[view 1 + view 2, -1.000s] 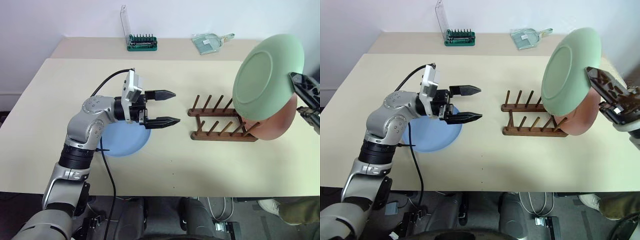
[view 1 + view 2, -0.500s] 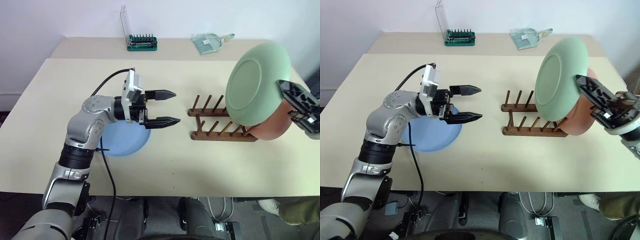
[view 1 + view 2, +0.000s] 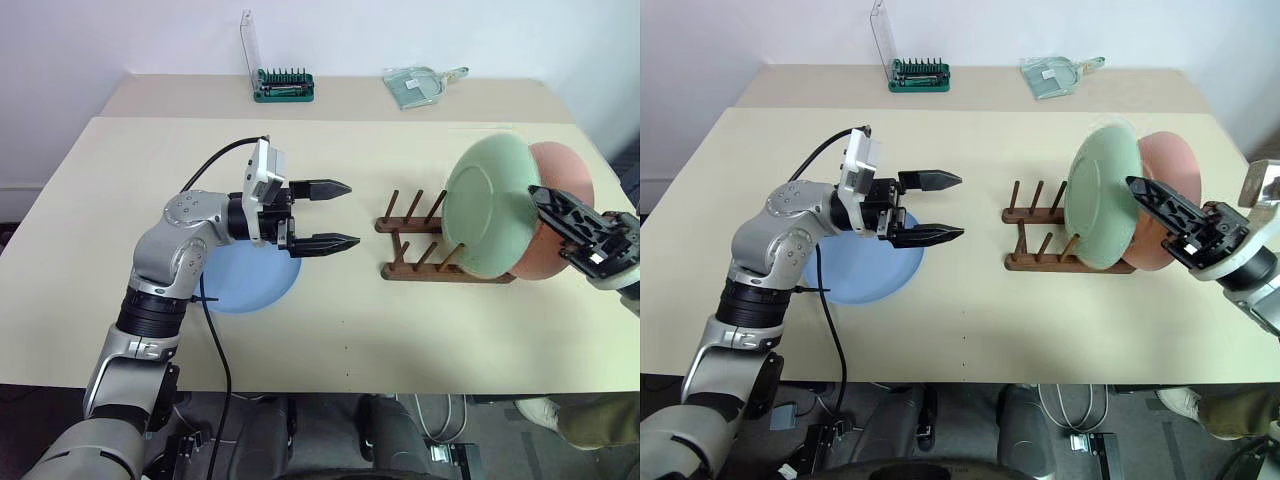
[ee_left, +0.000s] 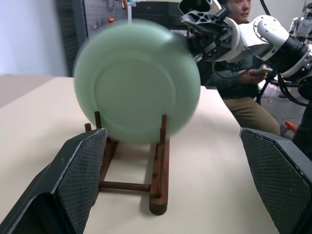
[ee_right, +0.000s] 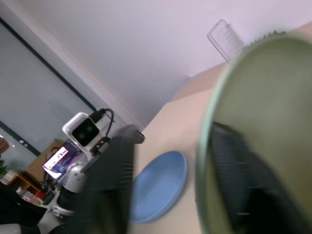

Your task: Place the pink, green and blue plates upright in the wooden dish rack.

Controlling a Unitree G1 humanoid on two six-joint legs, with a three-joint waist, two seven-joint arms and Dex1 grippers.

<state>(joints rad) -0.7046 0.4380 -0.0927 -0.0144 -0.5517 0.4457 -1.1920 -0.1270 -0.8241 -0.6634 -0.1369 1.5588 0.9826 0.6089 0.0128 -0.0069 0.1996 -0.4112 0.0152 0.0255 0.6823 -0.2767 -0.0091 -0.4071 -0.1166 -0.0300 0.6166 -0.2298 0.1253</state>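
The green plate stands upright between the pegs of the wooden dish rack, leaning back towards the pink plate, which stands at the rack's right end. My right gripper straddles the green plate's right rim with its fingers apart, open. Flat on the table at the left lies the blue plate. My left gripper hovers open over the blue plate's right edge. It points at the rack and has nothing between its fingers. The left wrist view faces the green plate head on.
A green bit set with a clear lid and a clear dustpan-like item sit at the table's back edge. A seated person is beyond the table's right side. Several free pegs remain at the rack's left half.
My right gripper carried the green plate down and leftward into the rack in front of the pink plate, then its fingers opened. The left arm stayed still.
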